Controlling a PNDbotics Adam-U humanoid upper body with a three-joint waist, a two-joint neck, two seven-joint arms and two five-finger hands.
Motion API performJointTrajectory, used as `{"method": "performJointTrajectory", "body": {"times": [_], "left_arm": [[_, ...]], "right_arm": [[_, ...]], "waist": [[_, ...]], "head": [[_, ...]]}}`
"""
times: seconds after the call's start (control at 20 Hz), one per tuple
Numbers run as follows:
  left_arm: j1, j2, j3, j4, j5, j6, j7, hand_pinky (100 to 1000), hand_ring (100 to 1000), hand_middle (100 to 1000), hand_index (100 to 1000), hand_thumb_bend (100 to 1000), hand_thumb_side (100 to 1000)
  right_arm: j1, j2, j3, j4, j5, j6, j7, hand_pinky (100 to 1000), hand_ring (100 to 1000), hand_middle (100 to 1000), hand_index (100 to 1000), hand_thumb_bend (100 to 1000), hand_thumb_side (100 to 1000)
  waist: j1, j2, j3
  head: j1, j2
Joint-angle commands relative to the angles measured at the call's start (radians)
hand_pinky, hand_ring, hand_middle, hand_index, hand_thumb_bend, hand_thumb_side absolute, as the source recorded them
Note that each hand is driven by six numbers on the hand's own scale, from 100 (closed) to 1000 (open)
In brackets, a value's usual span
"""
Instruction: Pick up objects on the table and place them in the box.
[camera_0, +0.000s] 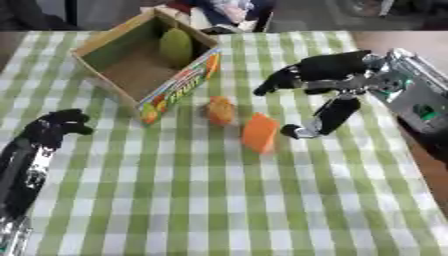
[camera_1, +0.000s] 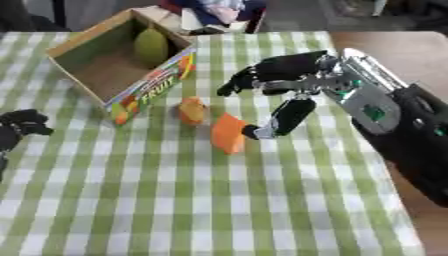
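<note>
A cardboard box (camera_0: 179, 85) with a printed fruit label lies tilted at the upper left of the table, and a green pear-shaped fruit (camera_0: 175, 46) rests inside it. Just right of the box's front corner sits a small orange round fruit (camera_0: 220, 110). Next to it lies an orange block (camera_0: 260, 132). My right hand (camera_0: 322, 75) hovers open to the right of these two, fingers stretched left above them, thumb (camera_0: 325, 119) hanging down beside the block without touching. My left hand (camera_0: 54, 127) hovers at the left edge with its fingers curled, holding nothing.
The table wears a green and white checked cloth (camera_0: 219, 200). Its right edge (camera_0: 411, 150) runs under my right forearm, with brown table top beyond. Some clutter and chair legs show past the far edge.
</note>
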Motion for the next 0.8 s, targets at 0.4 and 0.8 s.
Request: {"method": "performJointTrajectory", "body": {"times": [0.4, 0.8], "left_arm": [[-0.005, 0.021, 0.005, -0.013, 0.001, -0.003, -0.003, 847, 672, 701, 827, 100, 898], [-0.006, 0.020, 0.004, -0.012, 0.002, -0.004, -0.005, 847, 673, 702, 827, 100, 897]], "right_arm": [[-0.016, 0.028, 0.010, 0.050, -0.007, -0.015, 0.018, 779, 855, 864, 977, 199, 558], [-0.024, 0.060, 0.021, 0.081, -0.002, -0.029, 0.025, 775, 853, 861, 974, 192, 551]], "waist": [[0.008, -0.012, 0.000], [0.010, -0.013, 0.001]], "head": [[-0.005, 0.003], [-0.006, 0.001]]}}
